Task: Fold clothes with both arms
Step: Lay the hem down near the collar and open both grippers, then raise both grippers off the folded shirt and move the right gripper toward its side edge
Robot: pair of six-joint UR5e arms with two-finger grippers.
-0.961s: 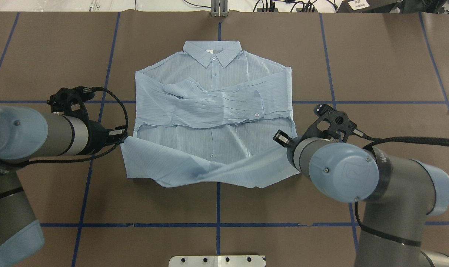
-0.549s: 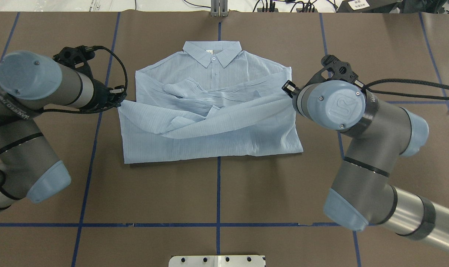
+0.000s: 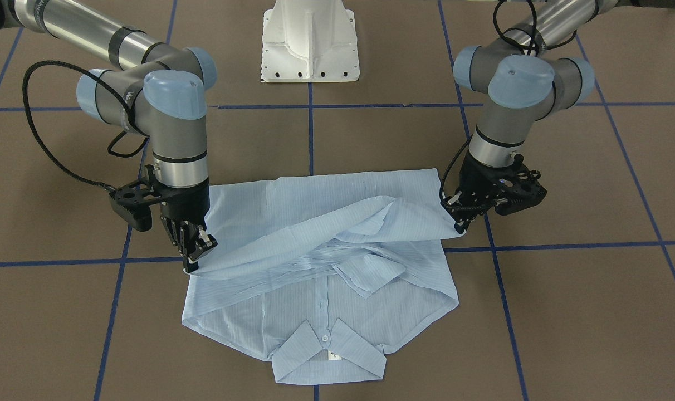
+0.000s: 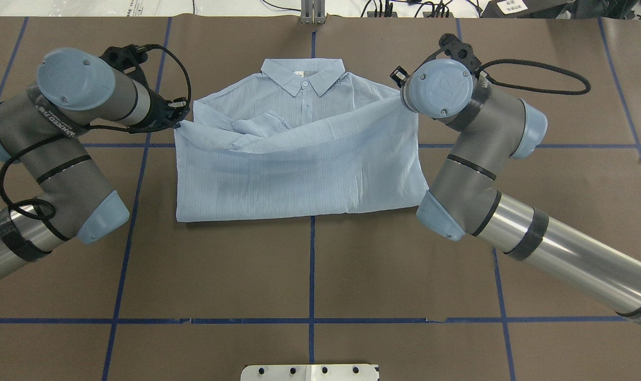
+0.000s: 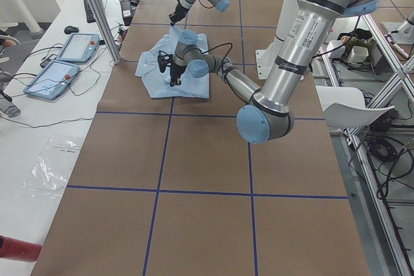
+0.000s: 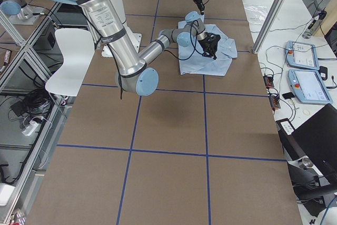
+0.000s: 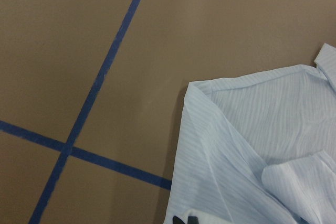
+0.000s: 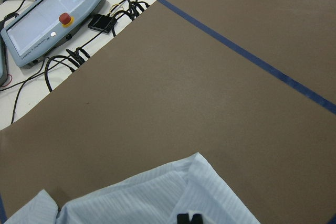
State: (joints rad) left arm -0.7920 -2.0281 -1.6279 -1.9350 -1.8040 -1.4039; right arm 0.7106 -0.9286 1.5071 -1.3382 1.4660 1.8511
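Note:
The light blue striped shirt lies flat with its collar on the far side from me. Its lower half is doubled up over the crossed sleeves. My left gripper is shut on the hem's left corner, held just above the shirt's left shoulder. My right gripper is shut on the other hem corner; in the overhead view its wrist hides it. Seen from the front, the left gripper pinches a lifted corner, and the raised hem sags between the two grippers. Black fingertips show over cloth in the left wrist view.
The table is covered in brown paper with blue tape lines. My white pedestal base stands at the near edge. A metal post and cables sit at the far edge. Teach pendants lie on a side table beyond it.
Both grippers have carried the hem away from me, from the shirt's middle up to shoulder level near the collar. The folded-over layer now covers the sleeves.

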